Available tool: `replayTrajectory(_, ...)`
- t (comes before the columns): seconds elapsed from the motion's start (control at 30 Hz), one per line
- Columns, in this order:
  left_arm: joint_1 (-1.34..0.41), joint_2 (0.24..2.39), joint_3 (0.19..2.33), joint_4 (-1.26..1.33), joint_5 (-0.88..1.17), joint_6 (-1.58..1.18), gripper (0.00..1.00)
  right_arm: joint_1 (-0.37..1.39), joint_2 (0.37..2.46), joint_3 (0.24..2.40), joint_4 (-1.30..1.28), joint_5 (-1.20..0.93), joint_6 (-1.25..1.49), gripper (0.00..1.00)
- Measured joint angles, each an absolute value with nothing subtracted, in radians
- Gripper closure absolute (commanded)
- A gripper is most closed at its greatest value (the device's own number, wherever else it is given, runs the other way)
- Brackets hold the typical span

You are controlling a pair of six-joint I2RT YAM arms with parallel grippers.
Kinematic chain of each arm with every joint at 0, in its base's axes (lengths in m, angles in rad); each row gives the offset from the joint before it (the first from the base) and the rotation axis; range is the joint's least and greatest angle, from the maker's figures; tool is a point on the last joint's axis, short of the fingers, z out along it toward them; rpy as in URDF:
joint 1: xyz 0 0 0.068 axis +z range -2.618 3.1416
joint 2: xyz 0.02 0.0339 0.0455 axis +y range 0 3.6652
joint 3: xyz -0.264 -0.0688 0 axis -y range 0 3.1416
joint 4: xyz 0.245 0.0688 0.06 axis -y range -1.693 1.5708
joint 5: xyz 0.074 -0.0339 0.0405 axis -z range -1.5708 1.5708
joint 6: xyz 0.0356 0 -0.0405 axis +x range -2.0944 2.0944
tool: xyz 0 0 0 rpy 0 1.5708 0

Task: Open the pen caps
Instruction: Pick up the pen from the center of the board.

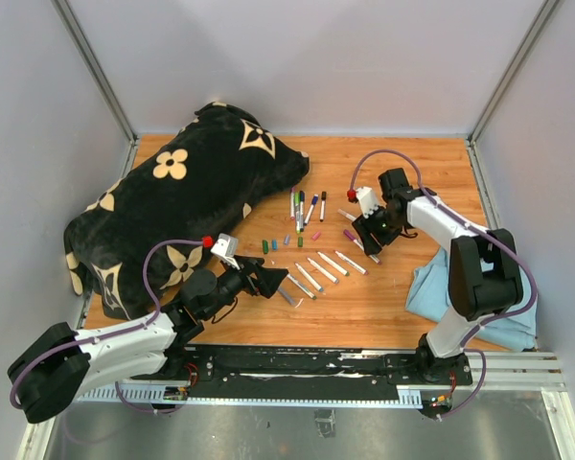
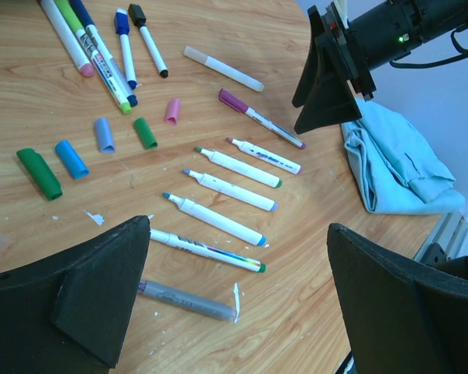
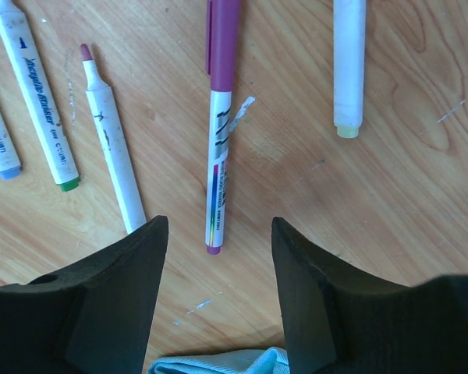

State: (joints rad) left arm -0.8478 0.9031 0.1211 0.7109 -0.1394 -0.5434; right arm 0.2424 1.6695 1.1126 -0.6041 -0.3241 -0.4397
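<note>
The right tool (image 3: pixel 218 226), half open and empty, hovers over the tail of the purple marker (image 3: pixel 218 156); its purple cap (image 3: pixel 222 39) sits at the far end. Closing here risks pinching barrel only, or rolling it into the white marker (image 3: pixel 113 148) beside it. The left tool (image 2: pixel 239 230) gapes wide, empty.

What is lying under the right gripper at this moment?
Between the open fingers of the right gripper lies a purple-capped marker on the wooden table. One finger covers the lower end of a white marker; a blue cloth edge shows below.
</note>
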Motion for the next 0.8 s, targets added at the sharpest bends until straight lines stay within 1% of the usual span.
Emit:
replayTrajectory(0.17,-0.848,0.903,0.121,0.711,-0.139,-0.547,0.01,0.259,1.686,1.119,-0.591,-0.287,-0.422,0.46)
replayTrajectory(0.27,-0.848,0.903,0.121,0.711,-0.139,-0.547,0.01,0.272,1.700,1.121,-0.584,-0.276,-0.414,0.50)
replayTrajectory(0.47,-0.848,0.904,0.121,0.711,-0.139,-0.548,0.01,0.291,1.748,1.136,-0.576,-0.251,-0.394,0.62)
replayTrajectory(0.57,-0.848,0.904,0.121,0.711,-0.139,-0.548,0.01,0.293,1.760,1.137,-0.574,-0.237,-0.389,0.66)
replayTrajectory(0.8,-0.848,0.903,0.121,0.710,-0.139,-0.550,0.01,0.295,1.773,1.138,-0.574,-0.226,-0.387,0.68)
